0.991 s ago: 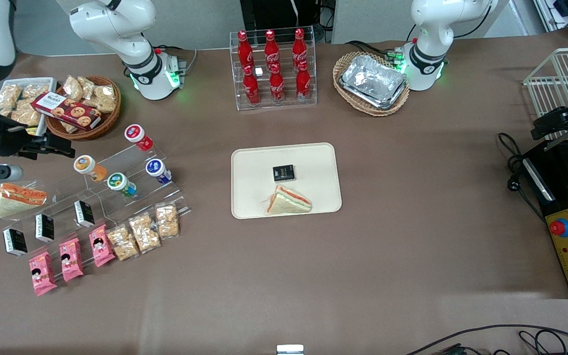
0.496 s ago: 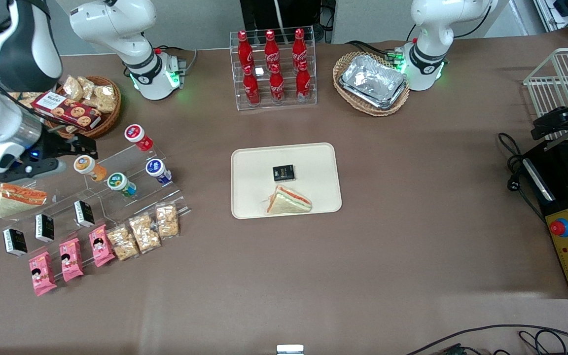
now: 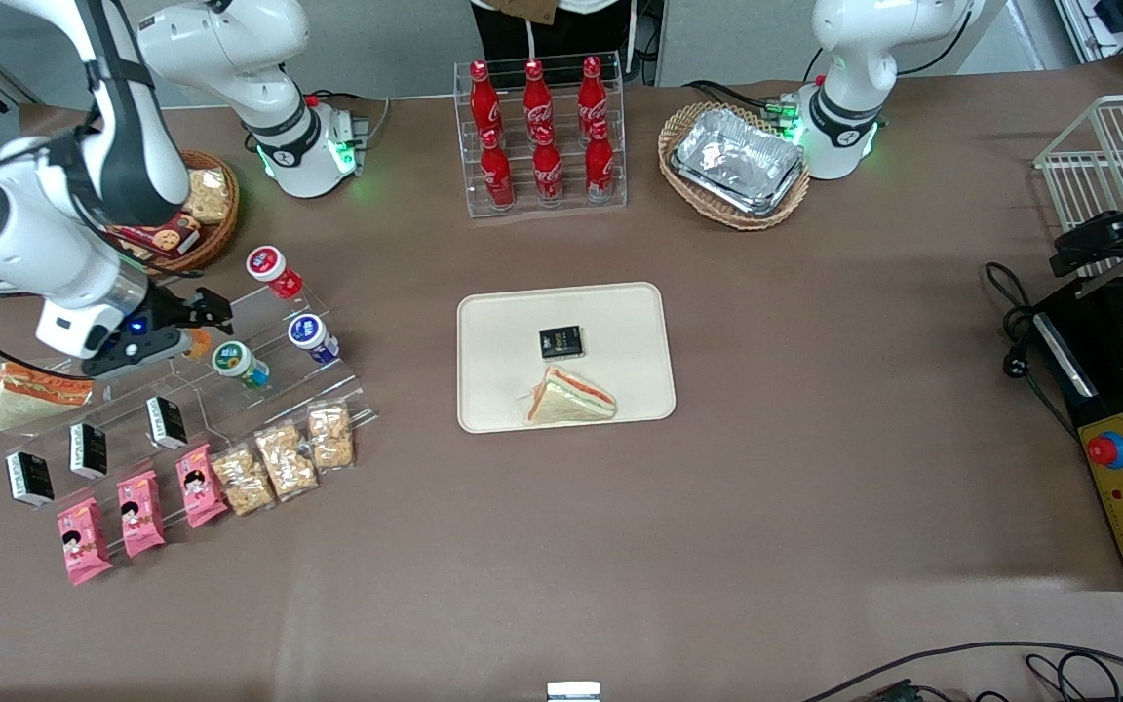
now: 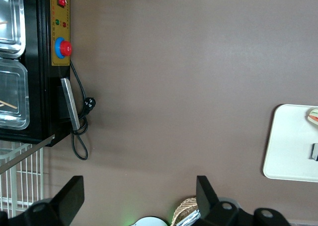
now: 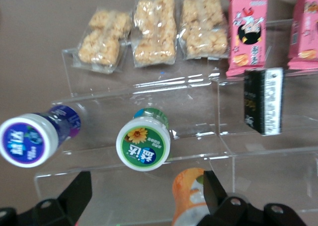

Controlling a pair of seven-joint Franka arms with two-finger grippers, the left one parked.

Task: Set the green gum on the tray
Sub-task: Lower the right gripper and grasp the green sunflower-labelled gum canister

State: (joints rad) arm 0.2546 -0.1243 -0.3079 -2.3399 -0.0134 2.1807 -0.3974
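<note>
Hovering w/ fingers spread wide, the claw [image 3: 213, 310] hangs high above the clear stepped rack [image 3: 259, 385], short of the green gum, well apart from the tray [image 3: 493, 390]. Risk: orange bottle [image 5: 191, 196] & blue bottle [image 3: 313, 338] sit close; an off-center descent could topple either.

The end effector [image 3: 213, 310] hovers above the stepped rack [image 3: 259, 375], near the green gum [image 3: 238, 363], well apart from the tray [image 3: 503, 331].

The right arm reaches out low over the working arm's end of the tabletop, its white forearm angled downward and its wrist bent down toward the rack. Its claw [image 3: 213, 310] hangs clear of the tabletop, fingers [image 5: 213, 190] spread apart and holding nothing.
</note>
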